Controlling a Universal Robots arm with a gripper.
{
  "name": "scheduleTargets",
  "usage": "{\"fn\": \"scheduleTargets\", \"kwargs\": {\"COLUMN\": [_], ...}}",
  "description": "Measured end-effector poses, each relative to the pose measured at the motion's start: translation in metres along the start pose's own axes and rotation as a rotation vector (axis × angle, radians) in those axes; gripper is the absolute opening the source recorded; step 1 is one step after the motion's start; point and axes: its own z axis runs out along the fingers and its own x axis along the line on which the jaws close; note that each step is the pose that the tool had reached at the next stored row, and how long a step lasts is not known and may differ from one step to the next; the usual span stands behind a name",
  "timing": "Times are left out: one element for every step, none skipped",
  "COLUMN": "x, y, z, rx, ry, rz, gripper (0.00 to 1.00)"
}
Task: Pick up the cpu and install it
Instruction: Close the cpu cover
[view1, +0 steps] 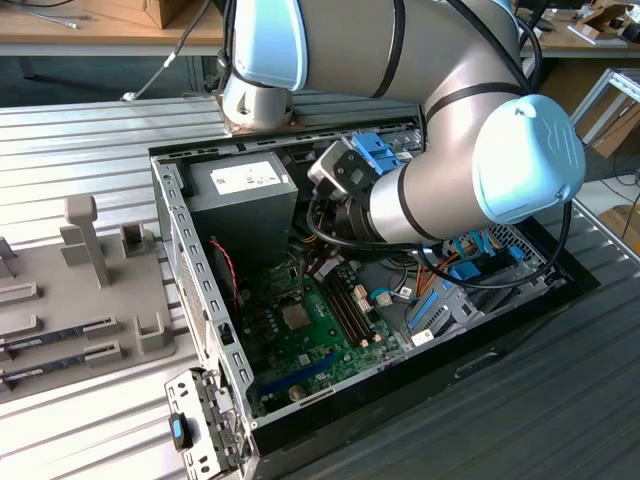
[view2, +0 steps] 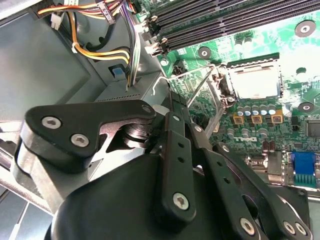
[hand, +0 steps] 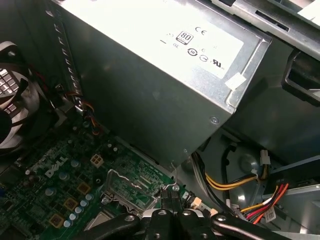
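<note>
I see the cpu (view2: 254, 82) lying flat in its socket on the green motherboard (view2: 300, 55), its silvery top showing inside the metal frame with the retention bracket (hand: 127, 189) swung up beside it, and in the exterior view the cpu (view1: 296, 318) sits mid-board within the open computer case (view1: 170, 215). My hand (hand: 171, 196) hangs just beside the socket, near the grey power supply (hand: 150, 65) and its bundle of coloured wires (view2: 97, 50), with the two black fingers (view2: 175, 150) pressed together and nothing pinched between them. The case rests on the ribbed metal counter (view1: 80, 140), with a grey fixture tray (view1: 80, 290) at the exterior view's left.
</note>
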Motion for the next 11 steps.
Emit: {"fn": "scheduleTargets", "kwargs": {"x": [0.0006, 0.0012, 0.0021, 0.0026, 0.0029, 0.0033, 0.0036, 0.0041, 0.0047, 0.0053, 0.0061], "y": [-0.0006, -0.0013, -0.0024, -0.003, -0.0034, -0.0038, -0.0041, -0.0047, -0.0055, -0.0062, -0.007], "z": [-0.0008, -0.0014, -0.0023, -0.0027, -0.003, -0.0033, -0.0036, -0.0041, -0.0046, -0.0052, -0.0058], "rx": [0.0, 0.0, 0.0, 0.0001, 0.0, 0.0, 0.0, 0.0, 0.0, 0.0, 0.0001], "ry": [0.0001, 0.0, 0.0, 0.0001, 0.0001, 0.0001, 0.0001, 0.0, 0.0, 0.0001, 0.0001], "rz": [0.0, 0.0, 0.0, 0.0, 0.0, 0.0, 0.0, 0.0, 0.0, 0.0, 0.0], "gripper": [0.11, 0.11, 0.11, 0.11, 0.11, 0.11, 0.11, 0.11, 0.11, 0.11, 0.11]}}
